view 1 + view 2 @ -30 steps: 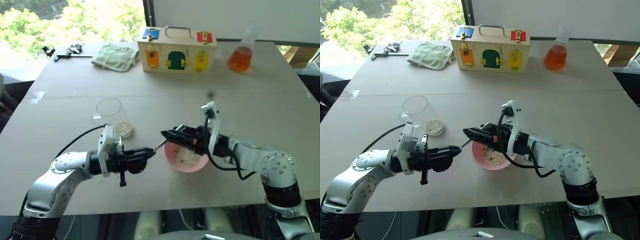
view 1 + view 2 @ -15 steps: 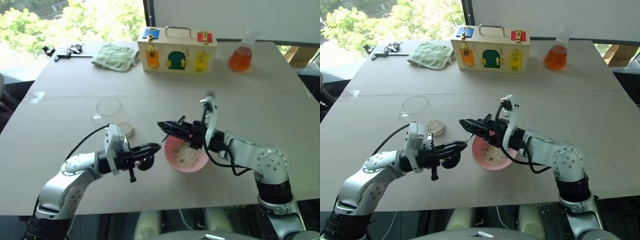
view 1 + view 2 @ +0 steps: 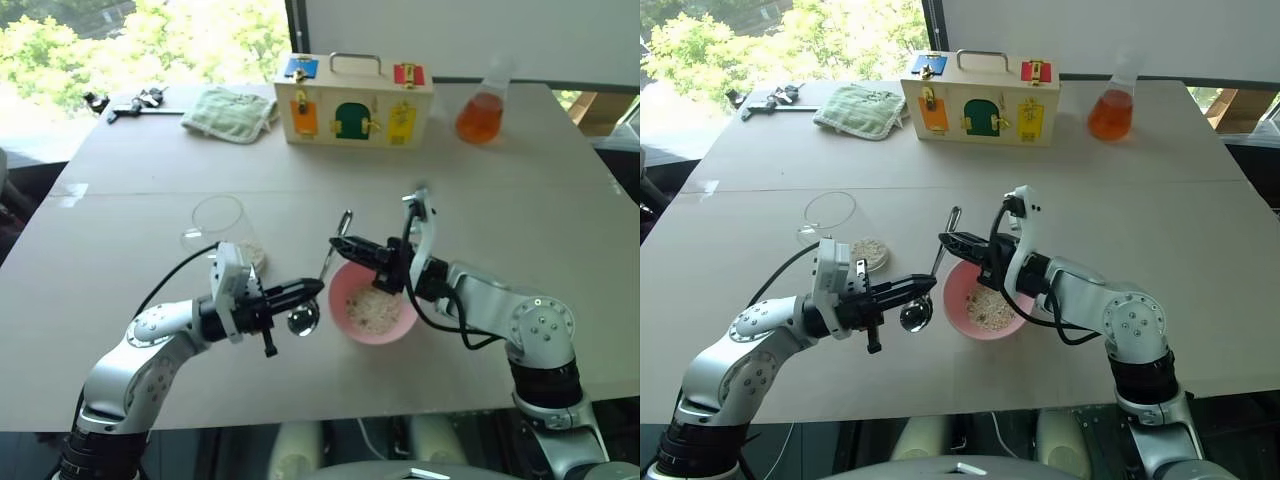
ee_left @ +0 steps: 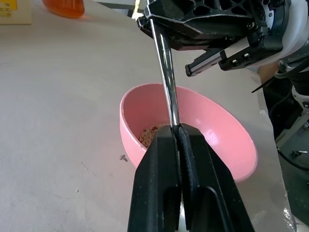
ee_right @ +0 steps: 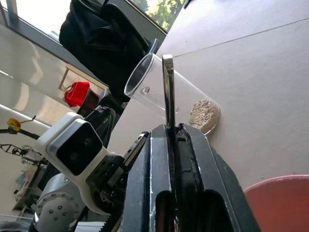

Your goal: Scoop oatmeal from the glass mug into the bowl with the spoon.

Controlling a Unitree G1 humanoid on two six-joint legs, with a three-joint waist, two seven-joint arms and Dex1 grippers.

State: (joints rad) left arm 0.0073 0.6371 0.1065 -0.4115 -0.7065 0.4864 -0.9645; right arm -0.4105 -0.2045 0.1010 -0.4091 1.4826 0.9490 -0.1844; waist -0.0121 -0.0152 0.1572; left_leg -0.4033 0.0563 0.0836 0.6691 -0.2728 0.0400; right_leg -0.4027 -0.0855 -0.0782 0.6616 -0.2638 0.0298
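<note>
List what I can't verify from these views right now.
- Spoon bowl contents: it faces away in the head views, and the left gripper hides it in the left wrist view.
- Bowl: cut off by the right wrist view's edge.

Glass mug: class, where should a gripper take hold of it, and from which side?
Probably its clear side wall, midway up, coming level from the robot's left: the glass mug stands upright, and the bowl sits to its right.

Glossy metal spoon (image 3: pixel 322 270), clear glass mug (image 3: pixel 224 233)
</note>
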